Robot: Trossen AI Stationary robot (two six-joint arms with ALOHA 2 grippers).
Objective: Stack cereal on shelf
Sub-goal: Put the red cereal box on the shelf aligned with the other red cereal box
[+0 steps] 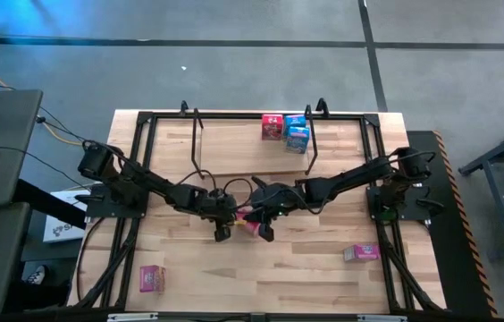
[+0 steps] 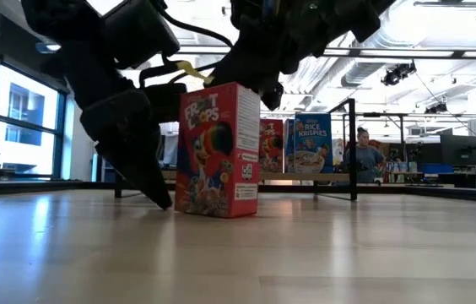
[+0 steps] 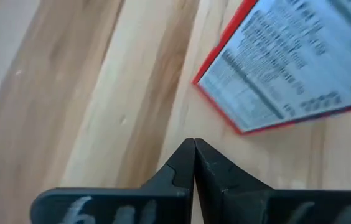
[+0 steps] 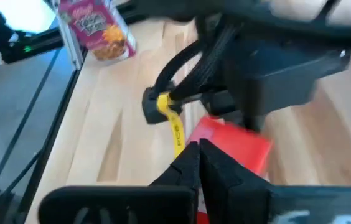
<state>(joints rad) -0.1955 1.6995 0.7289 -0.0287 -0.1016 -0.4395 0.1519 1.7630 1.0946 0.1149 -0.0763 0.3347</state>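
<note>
Red Froot Loops box (image 2: 219, 150) stands upright on the table (image 1: 323, 277) near its middle, between the two grippers; in the high view only a pink sliver of it shows under the arms (image 1: 250, 224).

Left gripper (image 1: 222, 231) sits just left of the box, fingers pressed together and holding nothing, tips down close to the boards. Right gripper (image 1: 266, 232) hangs over the box's right side, also closed and empty; whether it touches the box top, cannot tell.

Shelf (image 1: 234, 143) lies at the far side of the table. Three boxes already stand on its right part: one red (image 1: 273, 126), two blue (image 1: 297, 132). Two pink boxes lie loose near the front edge, one left (image 1: 152, 279), one right (image 1: 360, 253).

Judged step: readying the centre box for pickup; task partly done, three boxes left. Next move calls for one gripper to open wide enough to span the box, close on its sides, lift, and carry it far to the shelf beside the others. Risk: a closed finger nudging the box could tip it.

View differences: low view alone shows the box upright and its printed face; high view alone shows both loose boxes and shelf layout. Left wrist view shows the box's nutrition panel (image 3: 287, 62) beyond closed tips. Right wrist view shows the red top (image 4: 231, 146) and the left arm's yellow-tagged cable (image 4: 172, 121).
</note>
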